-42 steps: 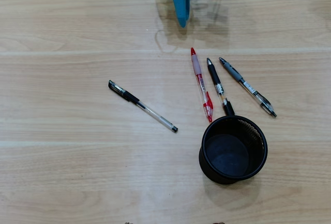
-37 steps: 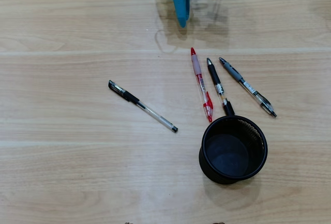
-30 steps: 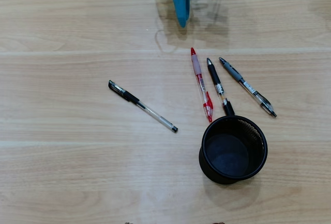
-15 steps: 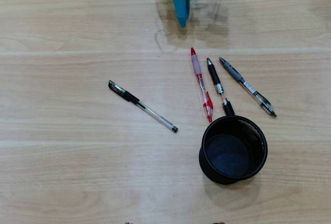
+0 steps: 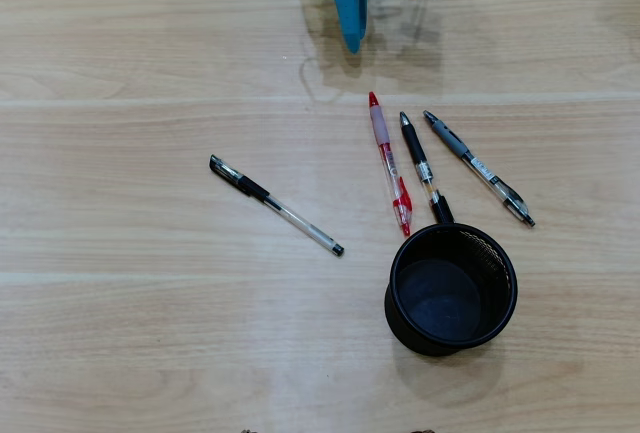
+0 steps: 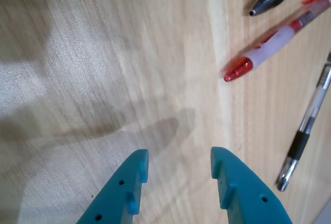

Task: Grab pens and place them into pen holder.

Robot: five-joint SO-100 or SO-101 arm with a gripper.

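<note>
Four pens (image 5: 390, 163) flat on wood table; black mesh pen holder (image 5: 497, 293) upright, empty, touching black pen (image 5: 424, 167).

— What sort of place is being shown?
— An office or desk setting is being suggested: a pale wood-grain surface (image 5: 150, 333), ballpoint pens (image 5: 390, 163) and a black mesh pen holder (image 5: 452, 289) are being seen.

The turquoise plastic tool (image 5: 351, 38) juts in from the top edge over the pale wooden table (image 5: 120, 333), touching nothing. Just below it lie the red translucent pen (image 5: 389, 163), the slim black pen (image 5: 424, 167) and the grey-and-black clipped pen (image 5: 477, 167), side by side. Further down stands the round black wire-mesh cup (image 5: 451, 289), empty. The clear-barrelled black-capped pen (image 5: 276, 205) lies apart, down-left of the tool.
</note>
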